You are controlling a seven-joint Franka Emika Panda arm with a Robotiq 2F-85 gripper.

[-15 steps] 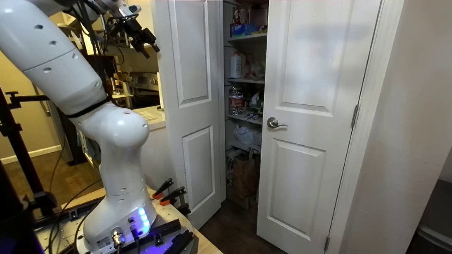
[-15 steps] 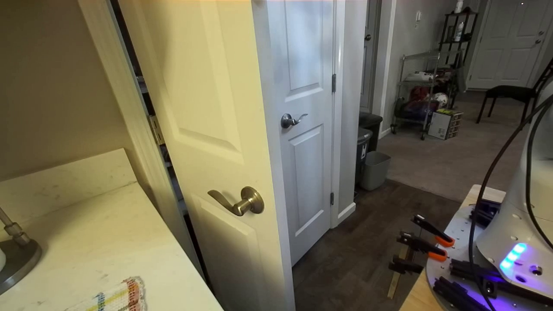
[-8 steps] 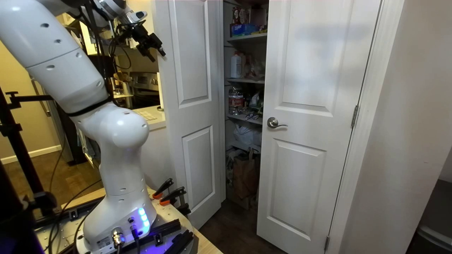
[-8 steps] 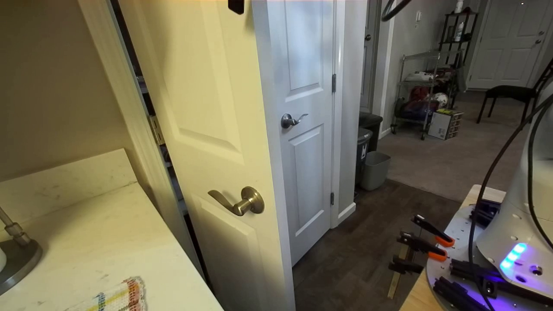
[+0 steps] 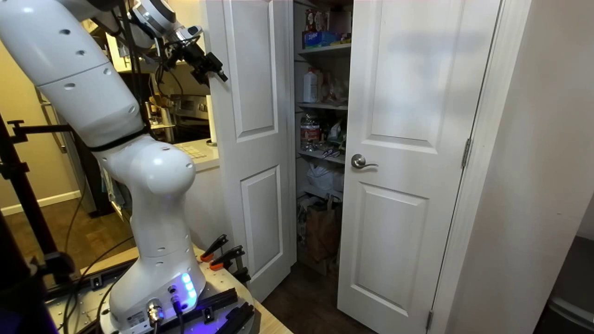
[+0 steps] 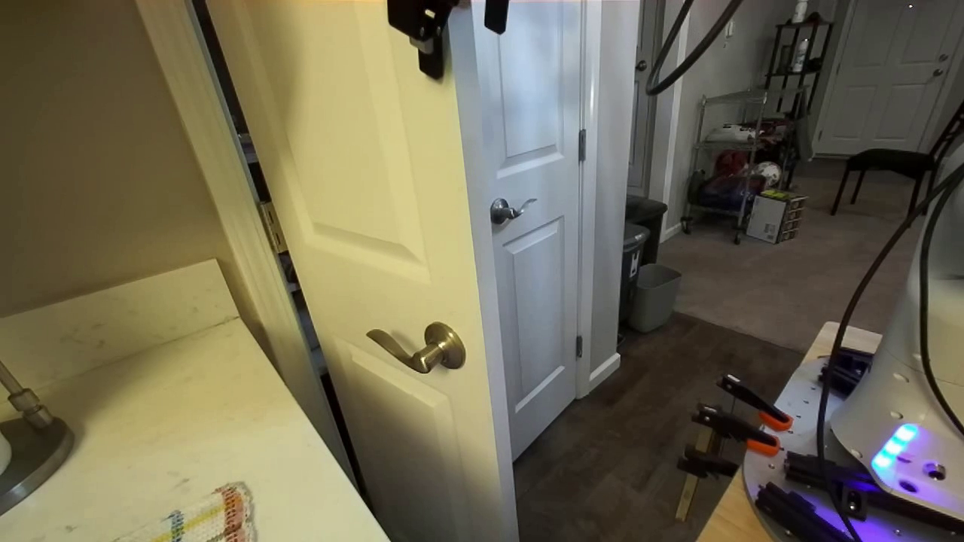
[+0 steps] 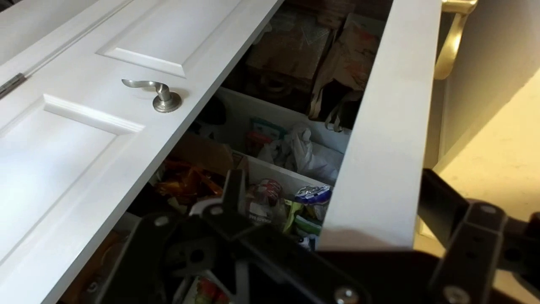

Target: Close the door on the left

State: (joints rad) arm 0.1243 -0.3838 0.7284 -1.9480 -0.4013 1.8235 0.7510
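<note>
Left door [image 5: 255, 148] stands part-open in both exterior views, lever handle [image 6: 433, 352] by its free edge. Gripper [image 7: 332, 175] is up at that edge, jaws wide apart, door edge btwn the two fingers [image 7: 233, 192], one each side. In wrist view there's a gap on the closet side; can't tell if the other finger touches. Right door [image 5: 410, 169] is swung out too, w/ a lever [image 5: 358, 161] near its L edge.

Closet [image 5: 300, 69] btwn the doors is packed. Top shelf [image 5: 325, 49]: blue Ziploc box [image 5: 319, 39] & other pkgs. Next down: white bottle [image 5: 310, 86], upright, w/ clutter beside it. Below that: lg clear plastic bottle [image 5: 310, 130] w/ red-&-white label, upright. Then white plastic bag [image 5: 320, 177], contents hidden. At btm, brown paper bag [image 5: 323, 229] w/ handles up, inside hidden. Wrist view also gives a blue-&-silver packet [image 7: 313, 195] on a shelf w/ green packets [image 7: 307, 226] just beside it.

Outside the closet: grey wastebasket [image 6: 652, 301] on the floor beside a dark bin [image 6: 635, 239], insides hidden. Wire cart [image 6: 742, 96] holds red & dark bundles, too dim to ID; carton [image 6: 767, 218] on the floor just beside it, soccer ball [image 6: 768, 174] near.
</note>
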